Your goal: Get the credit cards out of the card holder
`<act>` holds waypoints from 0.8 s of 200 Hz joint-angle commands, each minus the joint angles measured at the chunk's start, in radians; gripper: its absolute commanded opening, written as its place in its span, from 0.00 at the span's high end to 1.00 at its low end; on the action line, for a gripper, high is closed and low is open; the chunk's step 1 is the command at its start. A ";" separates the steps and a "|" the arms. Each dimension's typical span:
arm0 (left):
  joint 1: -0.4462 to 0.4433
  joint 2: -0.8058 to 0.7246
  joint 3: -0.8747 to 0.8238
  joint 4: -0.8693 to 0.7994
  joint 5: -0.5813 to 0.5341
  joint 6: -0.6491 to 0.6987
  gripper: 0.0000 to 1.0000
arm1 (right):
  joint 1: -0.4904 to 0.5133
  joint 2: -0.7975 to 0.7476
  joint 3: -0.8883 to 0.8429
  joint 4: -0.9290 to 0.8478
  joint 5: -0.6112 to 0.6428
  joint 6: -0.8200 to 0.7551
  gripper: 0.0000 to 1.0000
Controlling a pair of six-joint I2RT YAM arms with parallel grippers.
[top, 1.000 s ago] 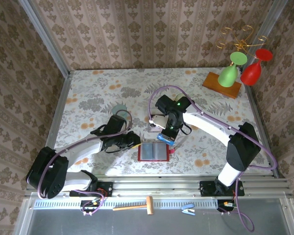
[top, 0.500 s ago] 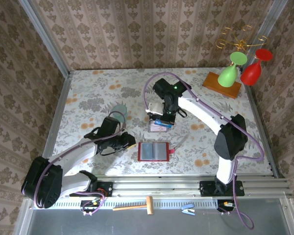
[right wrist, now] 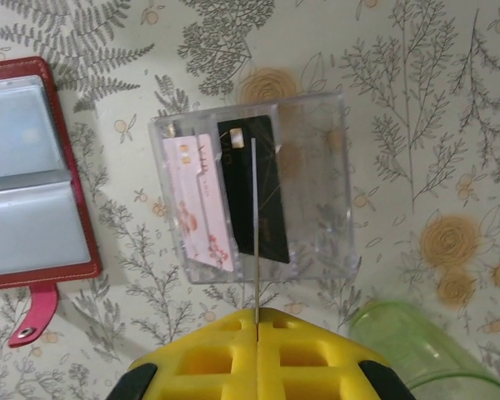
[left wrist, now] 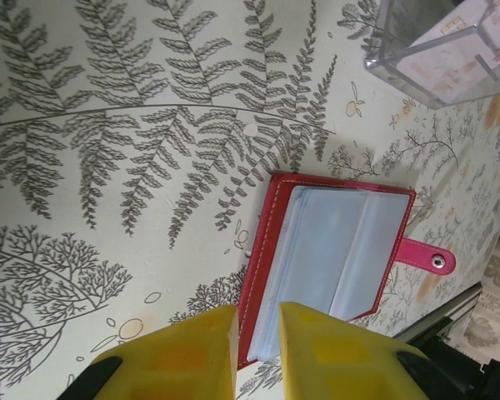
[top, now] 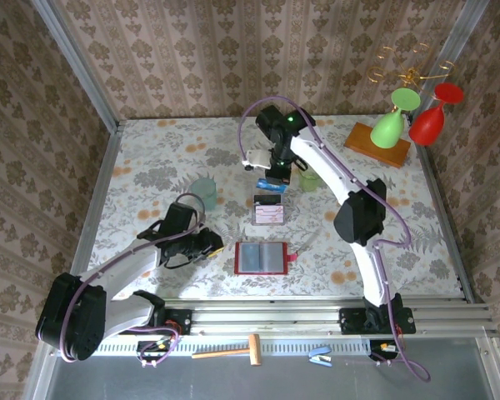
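Pointing rt: card holder (top: 259, 257) tab (top: 292, 257)

The card holder (left wrist: 333, 250) is showing a red cover and pale grey inside. The tablecloth (left wrist: 108, 125) is displaying grey ferns and orange blooms on cream. The pink card (right wrist: 198, 204) is carrying reddish marks, the black card (right wrist: 267, 200) a pale patch. The blue card (top: 272, 180) is showing bright blue.
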 commanded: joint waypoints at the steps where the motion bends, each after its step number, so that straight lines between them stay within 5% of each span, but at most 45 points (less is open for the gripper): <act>1: 0.011 -0.012 -0.010 -0.036 0.012 0.013 0.79 | -0.014 0.086 0.142 -0.129 -0.034 -0.050 1.00; 30: 0.061 0.002 0.001 -0.055 0.025 0.029 0.79 | -0.019 0.161 0.257 -0.153 -0.033 -0.079 1.00; 160: 0.102 0.029 0.013 -0.083 0.045 0.049 0.79 | -0.028 0.260 0.257 -0.108 -0.028 -0.134 1.00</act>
